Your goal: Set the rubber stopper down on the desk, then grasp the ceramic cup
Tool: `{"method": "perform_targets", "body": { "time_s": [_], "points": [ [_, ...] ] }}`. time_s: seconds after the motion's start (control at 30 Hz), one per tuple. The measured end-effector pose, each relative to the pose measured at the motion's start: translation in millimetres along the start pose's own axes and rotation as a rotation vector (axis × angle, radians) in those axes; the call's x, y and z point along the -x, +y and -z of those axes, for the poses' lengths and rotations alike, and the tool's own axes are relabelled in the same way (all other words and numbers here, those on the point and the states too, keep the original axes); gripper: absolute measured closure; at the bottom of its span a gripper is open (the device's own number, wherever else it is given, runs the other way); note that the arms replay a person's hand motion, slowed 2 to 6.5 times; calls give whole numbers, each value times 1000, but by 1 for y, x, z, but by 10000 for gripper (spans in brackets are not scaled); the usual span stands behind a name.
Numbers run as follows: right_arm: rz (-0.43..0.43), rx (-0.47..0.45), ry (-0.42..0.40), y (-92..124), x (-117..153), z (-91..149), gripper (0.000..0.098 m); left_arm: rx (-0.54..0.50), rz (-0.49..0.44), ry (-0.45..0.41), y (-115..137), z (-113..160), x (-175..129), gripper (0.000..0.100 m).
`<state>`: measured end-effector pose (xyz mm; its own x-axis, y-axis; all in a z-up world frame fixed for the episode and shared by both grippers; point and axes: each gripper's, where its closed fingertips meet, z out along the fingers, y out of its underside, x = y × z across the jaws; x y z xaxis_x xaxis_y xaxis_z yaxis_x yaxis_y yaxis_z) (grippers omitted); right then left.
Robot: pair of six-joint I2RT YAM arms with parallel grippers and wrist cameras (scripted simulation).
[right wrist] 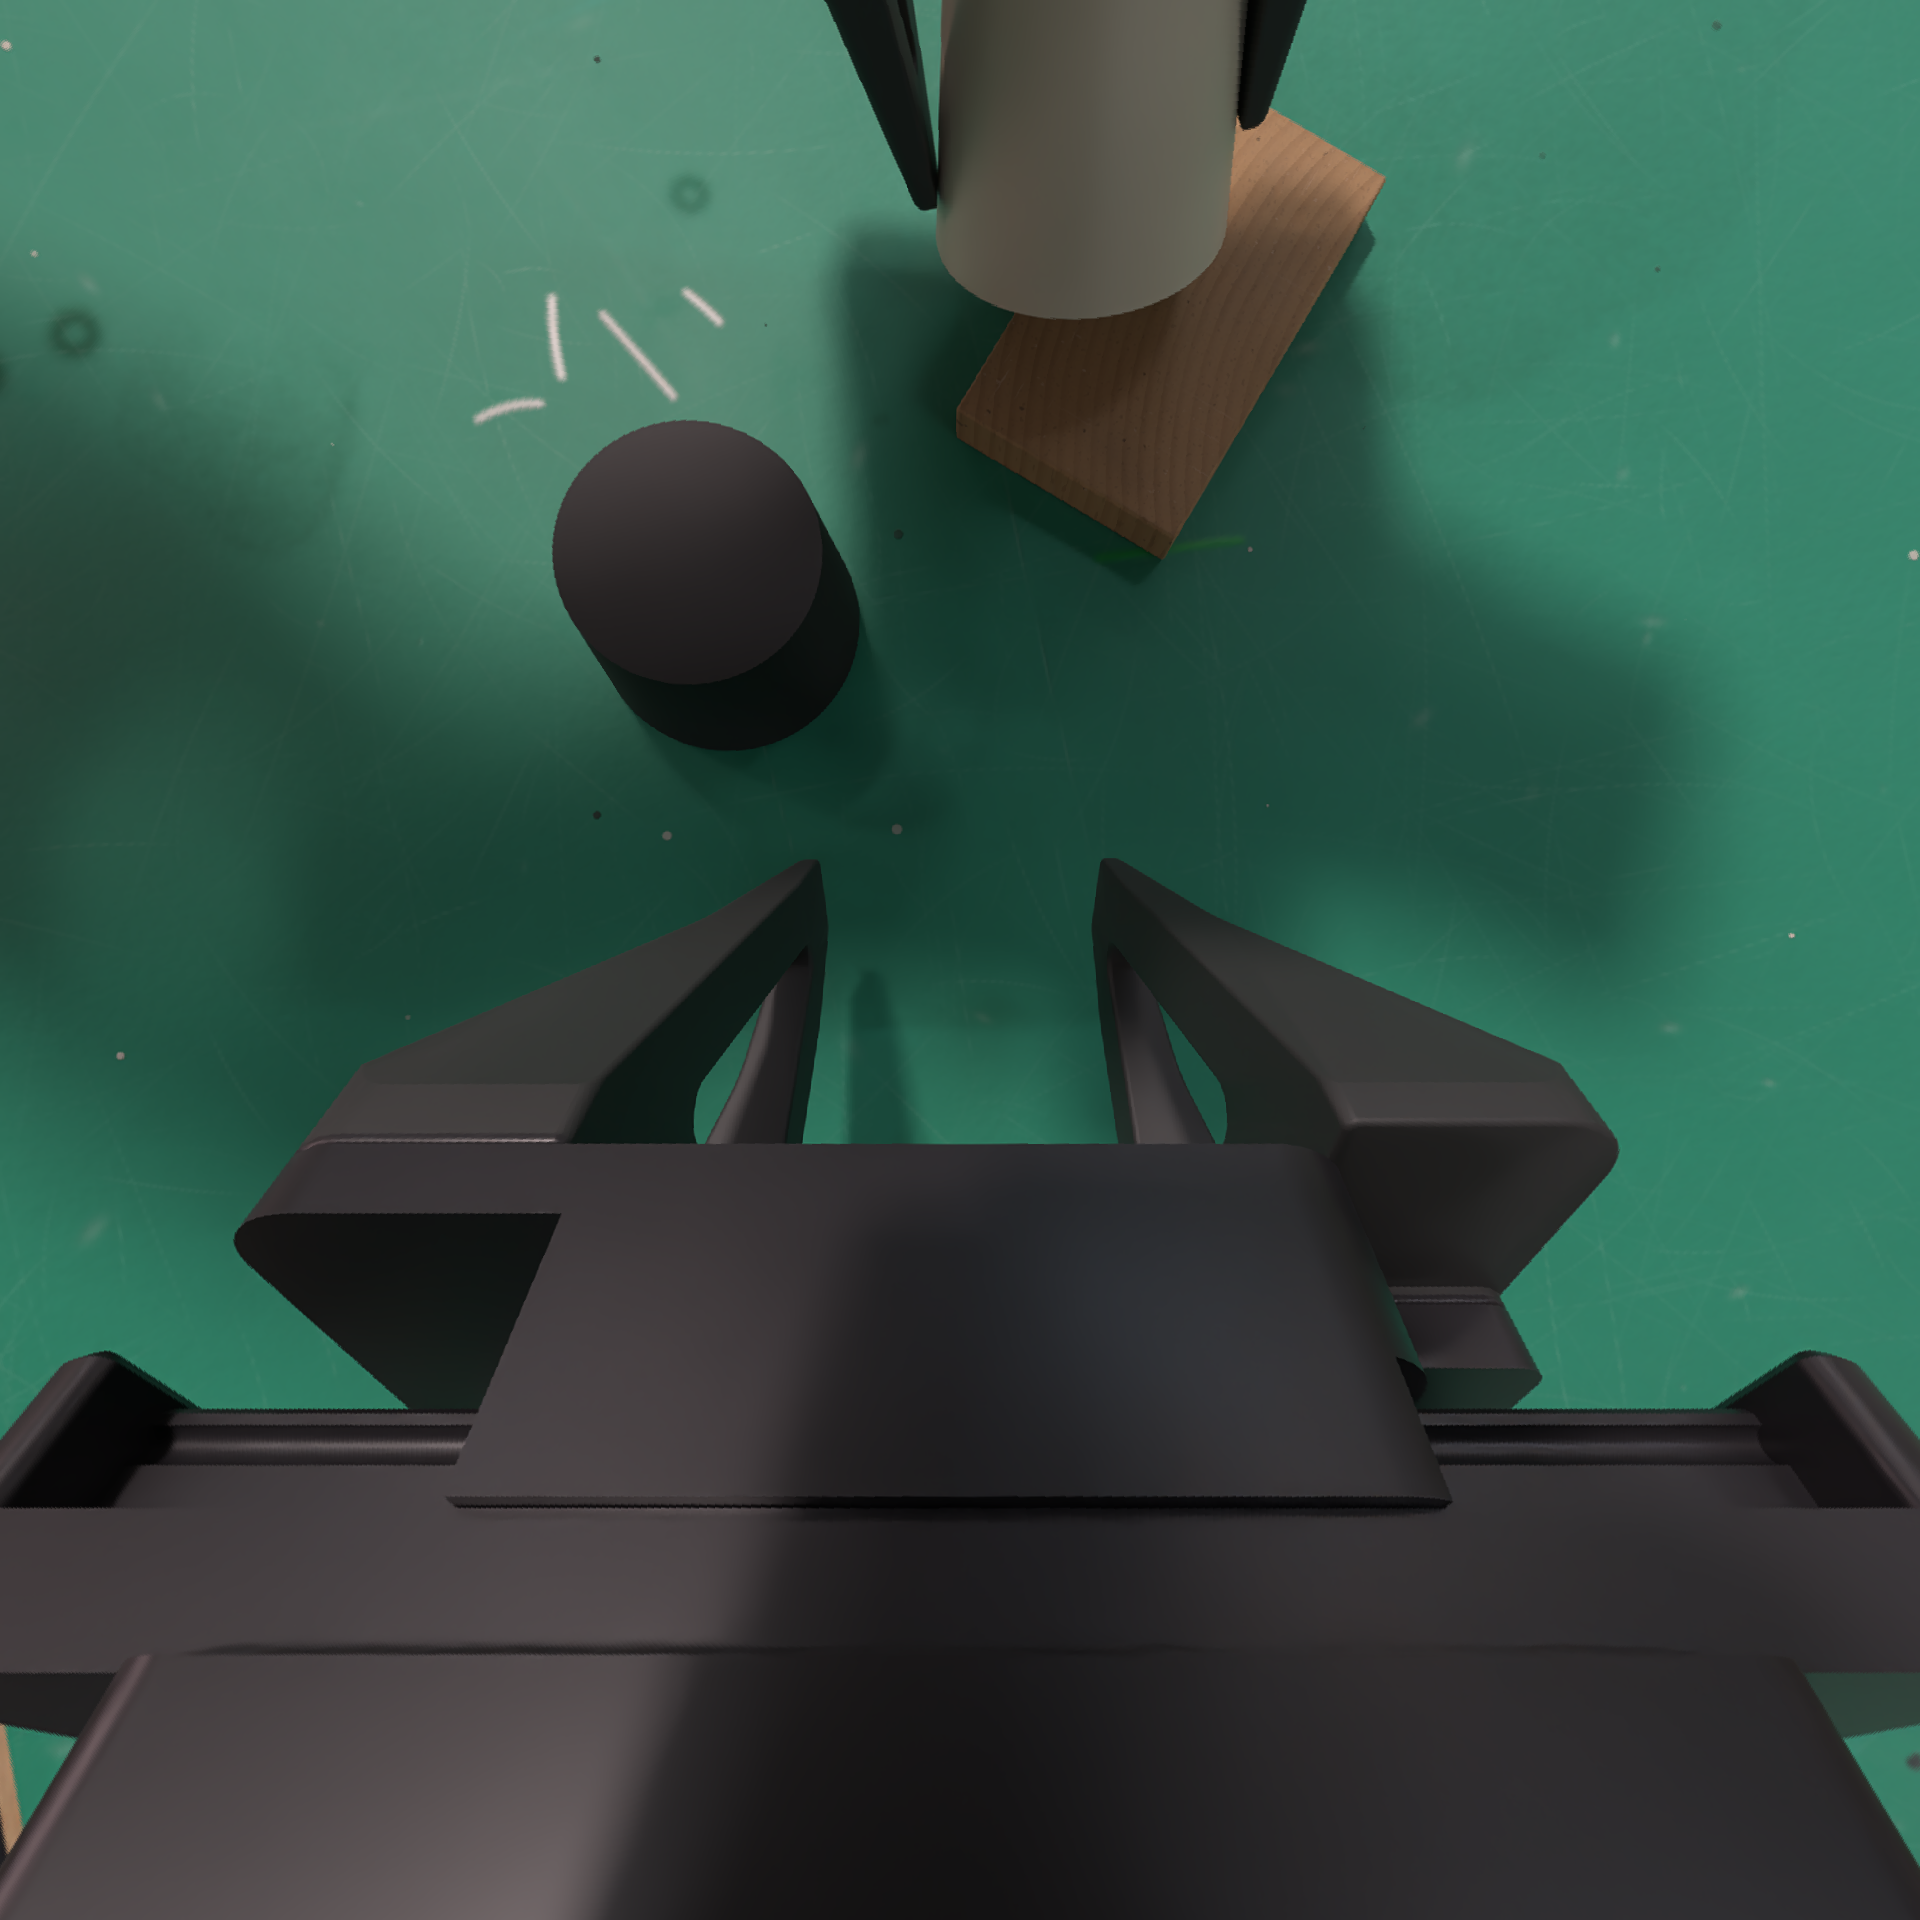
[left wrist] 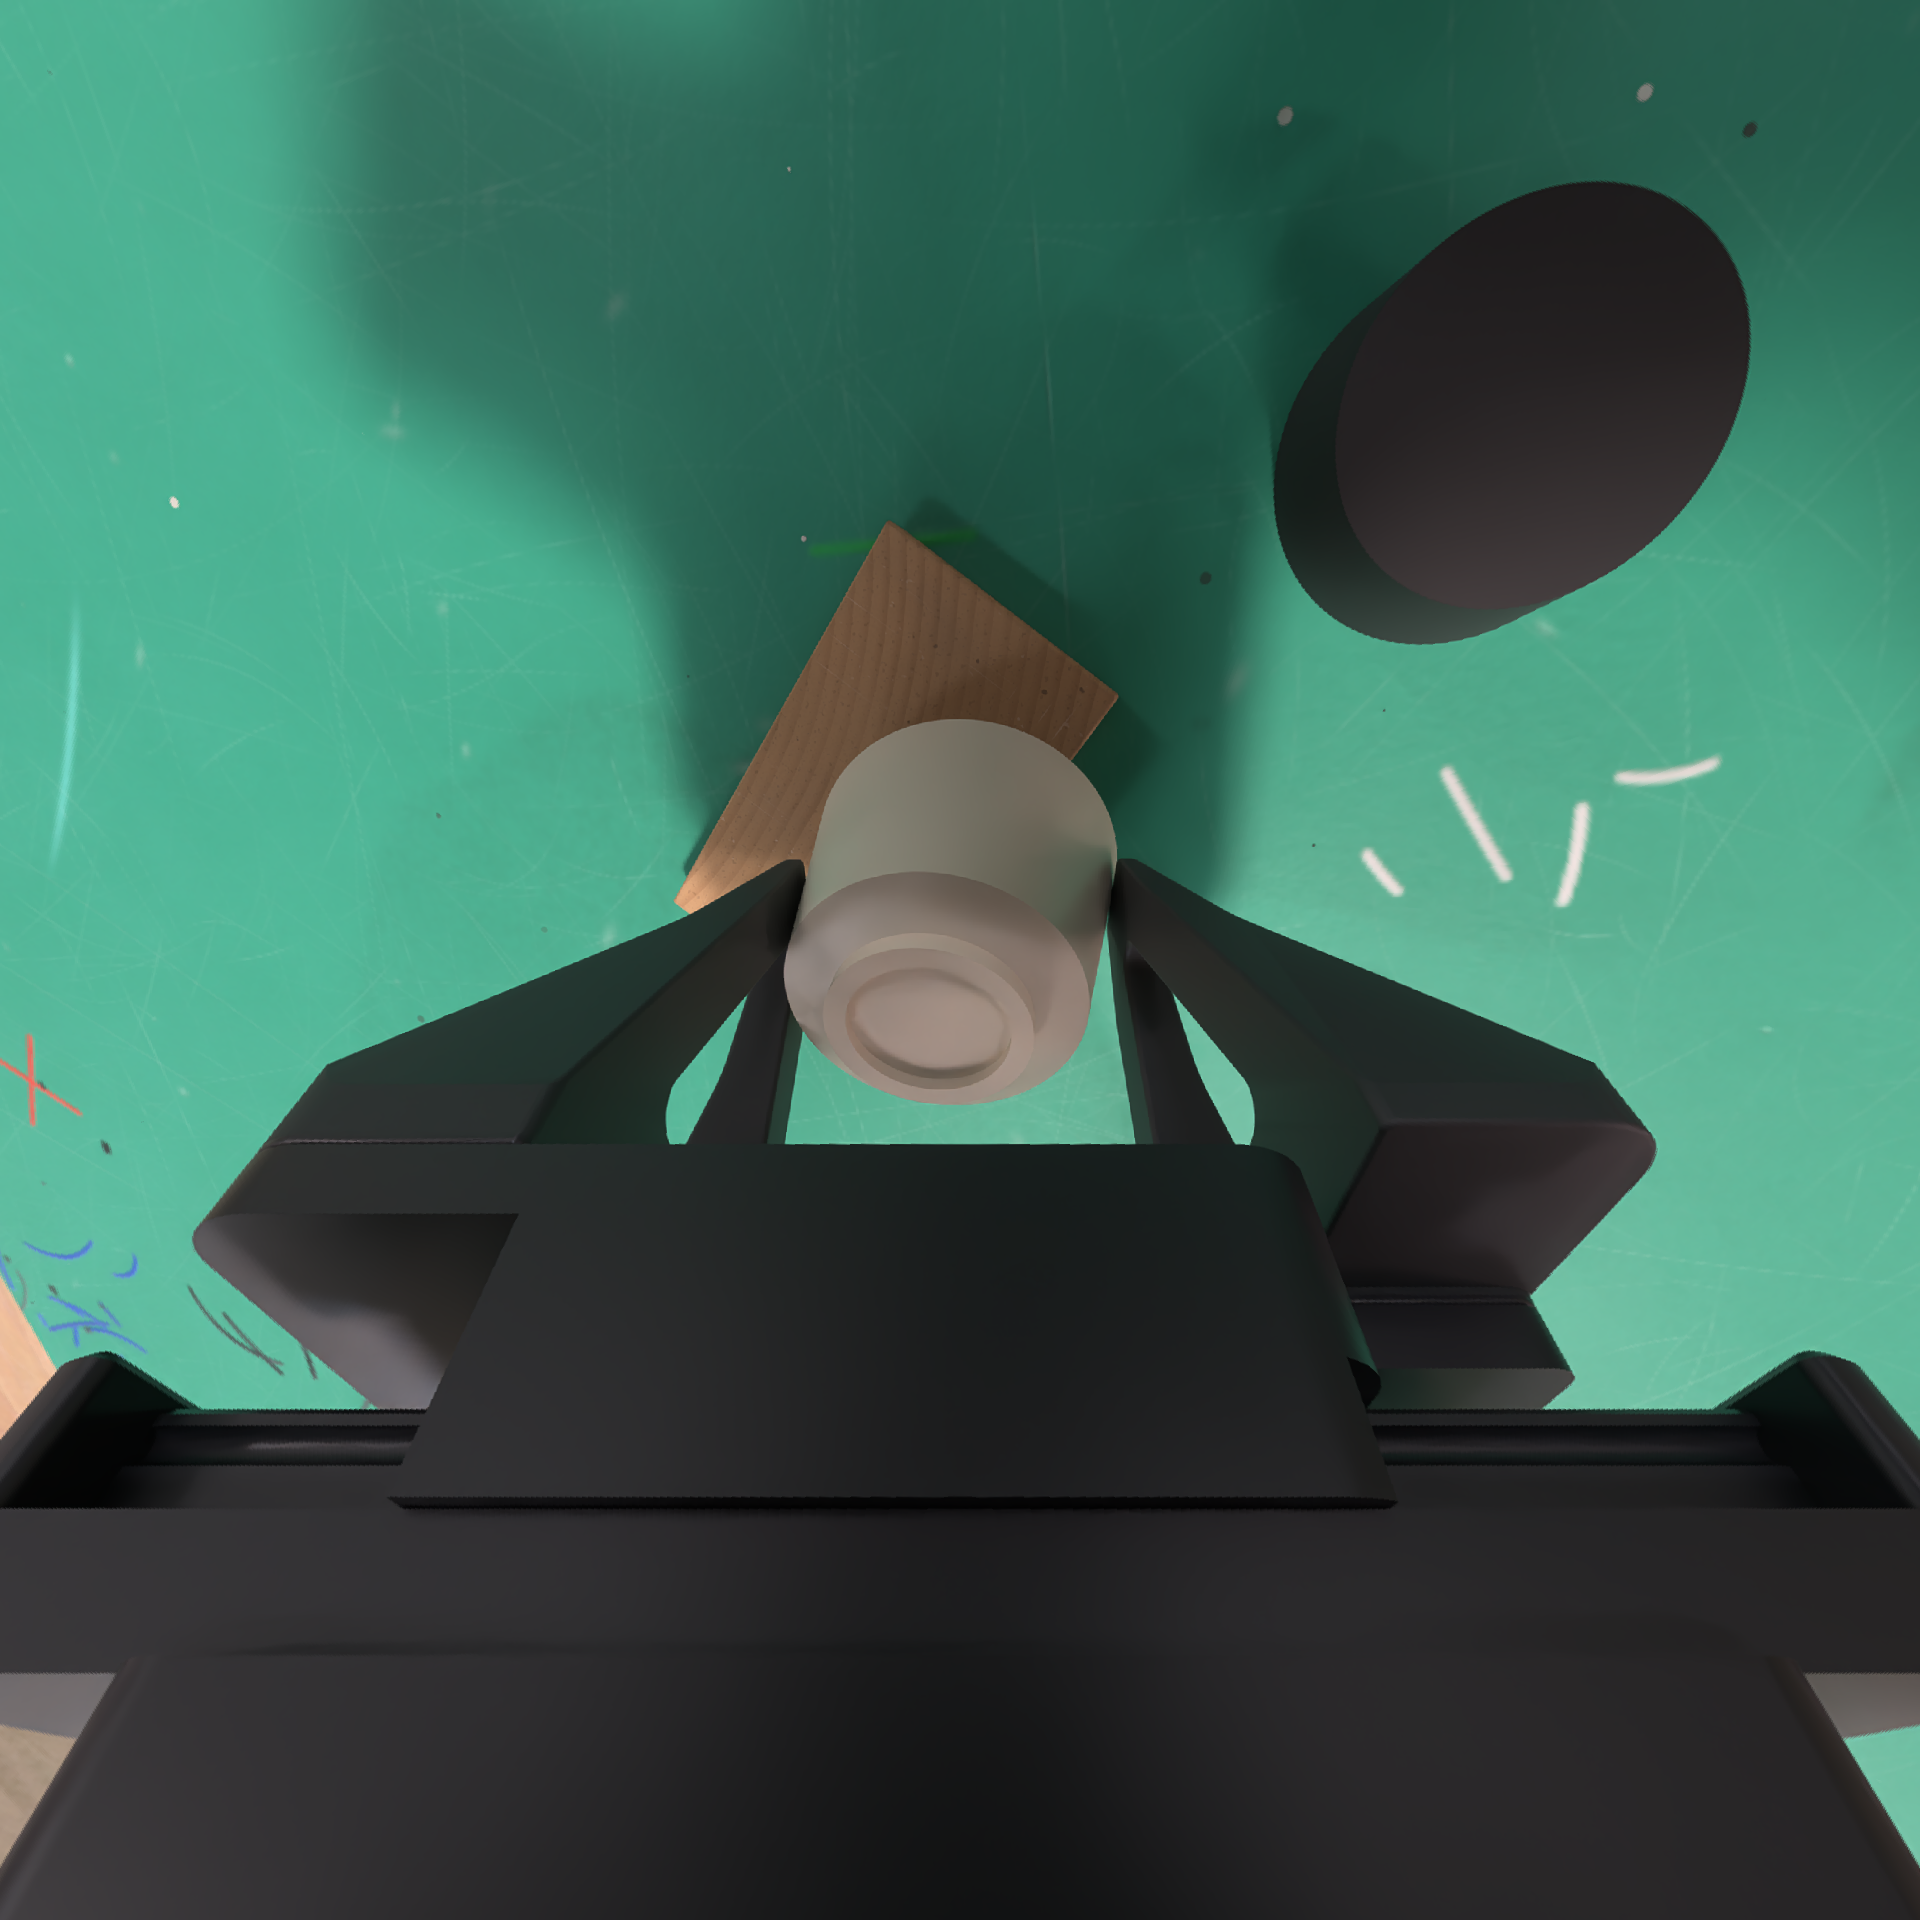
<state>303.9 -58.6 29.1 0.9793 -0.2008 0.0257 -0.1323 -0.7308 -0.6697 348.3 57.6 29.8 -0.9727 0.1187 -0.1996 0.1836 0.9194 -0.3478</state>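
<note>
1. closest to my left lens, the left claw [left wrist: 956, 883] is clamped on the ceramic cup [left wrist: 951, 914], one finger against each side wall, and the cup's ringed foot faces the camera, so i read it as held bottom-up.
2. my right wrist view shows that same cup [right wrist: 1086, 156] hanging above the tabletop [right wrist: 1558, 727], over one end of a wooden block [right wrist: 1164, 395]; whether cup and block touch, i cannot tell.
3. the rubber stopper [right wrist: 701, 571], a dark squat cylinder, stands on end on the tabletop, well apart from the cup and touching no claw. in the left view it sits off to the upper right [left wrist: 1517, 416].
4. my right claw [right wrist: 958, 883] is parted with nothing between its fingers, hovering just short of the stopper, which fits a part set down and let go.
5. i judge both halves of the task met: stopper on the desk, cup gripped.
6. white chalk-like strokes [right wrist: 613, 348] mark the green surface beside the stopper.
</note>
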Motion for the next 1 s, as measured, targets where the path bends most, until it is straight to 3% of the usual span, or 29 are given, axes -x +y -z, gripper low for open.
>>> {"method": "perform_targets", "body": {
  "time_s": [1.0],
  "points": [
    [-30,-40,-7,0,-2,-15,520,-19,7,0,0,0,-1,514]
  ]
}}
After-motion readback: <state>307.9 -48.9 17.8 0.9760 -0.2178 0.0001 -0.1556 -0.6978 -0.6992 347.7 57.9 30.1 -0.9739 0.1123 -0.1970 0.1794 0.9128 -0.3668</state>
